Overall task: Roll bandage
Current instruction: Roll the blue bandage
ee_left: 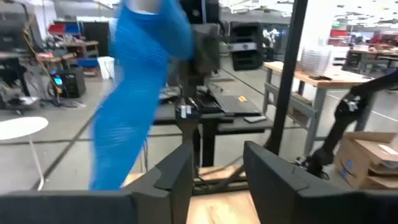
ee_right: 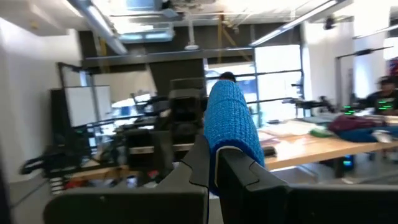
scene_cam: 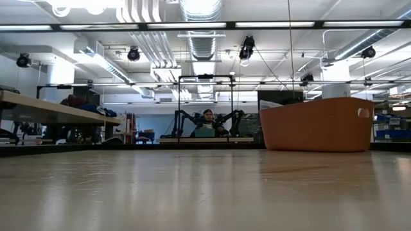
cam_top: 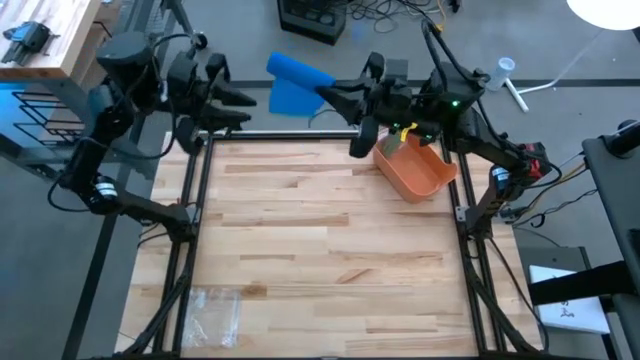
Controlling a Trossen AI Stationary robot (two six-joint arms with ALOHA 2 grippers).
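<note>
A blue bandage point(cam_top: 298, 74) is held up beyond the table's far edge by my right gripper point(cam_top: 328, 92), which is shut on it. It is a thick rolled end with a loose tail point(cam_top: 288, 99) spreading below. In the right wrist view the roll point(ee_right: 229, 121) stands up between my fingers. My left gripper point(cam_top: 240, 108) is open and empty at the far left, its fingers pointing toward the bandage with a gap between them. In the left wrist view the bandage point(ee_left: 138, 93) hangs as a long strip ahead of the open fingers point(ee_left: 217, 177). My right gripper pinches the bandage's rolled part near its lower end point(ee_right: 217, 152) between its two fingers point(ee_right: 200, 163). The fingers reach roughly level toward the table's left. The bandage is lifted clear of the table, and its loose tail point(ee_left: 118, 149) hangs slack below the hold.
An orange bin point(cam_top: 415, 172) stands at the table's far right, under the right arm; it also shows in the low view point(scene_cam: 318, 125). A clear plastic bag point(cam_top: 215, 310) lies at the near left corner. A person point(scene_cam: 207, 117) sits far behind the table.
</note>
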